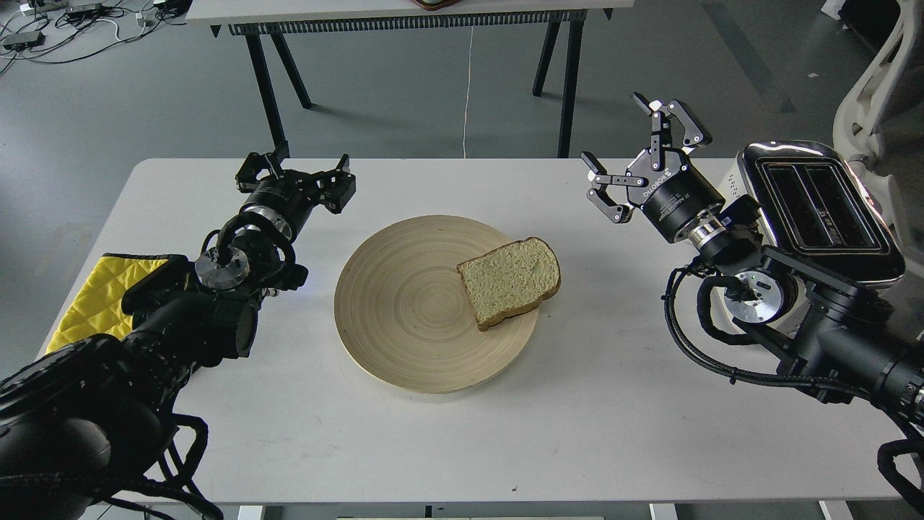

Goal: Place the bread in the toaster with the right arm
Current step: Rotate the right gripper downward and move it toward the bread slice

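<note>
Nearby, bread (pixel 511 282) on plate (pixel 404 339), toaster (pixel 823 209) unobstructed.

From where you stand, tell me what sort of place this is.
Probably a lab or workshop staged as a kitchen: grey bare floor, loose cables lying on it, and a toaster with bread on a plain white table.

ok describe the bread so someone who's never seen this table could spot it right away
Find the white table, then the round wooden plate at its middle. The bread is the single pale tan slice with a brown crust lying flat on the plate's right side, the only food there.
</note>
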